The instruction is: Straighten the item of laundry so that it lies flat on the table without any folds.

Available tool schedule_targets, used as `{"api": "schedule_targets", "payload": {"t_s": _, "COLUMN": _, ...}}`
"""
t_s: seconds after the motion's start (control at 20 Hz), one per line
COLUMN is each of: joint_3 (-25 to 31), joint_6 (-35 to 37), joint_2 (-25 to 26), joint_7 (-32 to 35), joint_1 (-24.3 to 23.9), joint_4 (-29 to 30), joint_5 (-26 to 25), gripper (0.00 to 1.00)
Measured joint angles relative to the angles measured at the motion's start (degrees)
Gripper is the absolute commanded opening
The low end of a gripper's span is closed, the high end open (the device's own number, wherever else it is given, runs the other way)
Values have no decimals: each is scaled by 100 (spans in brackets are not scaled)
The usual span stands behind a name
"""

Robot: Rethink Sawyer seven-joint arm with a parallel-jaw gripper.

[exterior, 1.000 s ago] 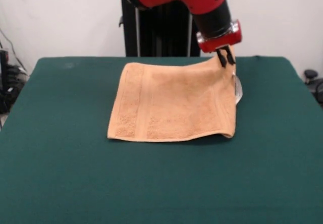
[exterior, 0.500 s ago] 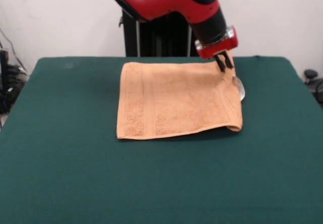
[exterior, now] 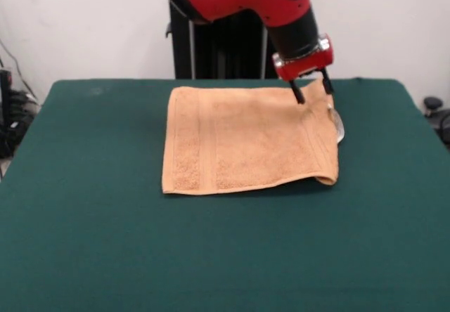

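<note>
The orange-tan towel (exterior: 246,140) lies spread on the green table (exterior: 225,249), toward the far middle. Ribbed bands run along its left and right sides. Its right edge is slightly raised and curled under near the front right corner, and a small white tag (exterior: 338,126) sticks out at the right edge. My gripper (exterior: 313,88) hangs from the red arm just above the towel's far right corner. Its two black fingers are apart and hold nothing.
The black pedestal (exterior: 218,48) stands behind the table's far edge. Dark equipment sits off the table at the left edge (exterior: 10,115) and a small dark object at the right edge (exterior: 432,108).
My gripper has gone from shut on the towel's far right corner to open, letting the corner go. Before that it pulled the towel right and back, and the corner now lies lower.
</note>
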Motion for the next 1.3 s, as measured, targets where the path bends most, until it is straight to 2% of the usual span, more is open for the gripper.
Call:
{"api": "schedule_targets", "payload": {"t_s": 0.2, "joint_3": -190, "joint_6": 52, "joint_2": -500, "joint_7": 0, "joint_1": 181, "joint_4": 3, "joint_5": 50, "gripper": 100}}
{"api": "schedule_targets", "payload": {"t_s": 0.35, "joint_3": -569, "joint_6": 140, "joint_2": -907, "joint_7": 0, "joint_1": 425, "joint_4": -12, "joint_5": 58, "gripper": 100}}
{"api": "schedule_targets", "payload": {"t_s": 0.45, "joint_3": -1104, "joint_6": 193, "joint_2": -1230, "joint_7": 0, "joint_1": 738, "joint_4": -93, "joint_5": 56, "gripper": 100}}
{"api": "schedule_targets", "payload": {"t_s": 0.6, "joint_3": -1575, "joint_6": 193, "joint_2": -1406, "joint_7": 0, "joint_1": 995, "joint_4": -217, "joint_5": 56, "gripper": 100}}
{"api": "schedule_targets", "payload": {"t_s": 0.65, "joint_3": -1906, "joint_6": 193, "joint_2": -1467, "joint_7": 0, "joint_1": 1146, "joint_4": -349, "joint_5": 55, "gripper": 100}}
{"api": "schedule_targets", "payload": {"t_s": 0.95, "joint_3": -2335, "joint_6": -76, "joint_2": -1301, "joint_7": 0, "joint_1": 1186, "joint_4": -682, "joint_5": 55, "gripper": 100}}
{"api": "schedule_targets", "payload": {"t_s": 1.3, "joint_3": -2682, "joint_6": -1074, "joint_2": -638, "joint_7": 0, "joint_1": 1198, "joint_4": -1247, "joint_5": 55, "gripper": 100}}
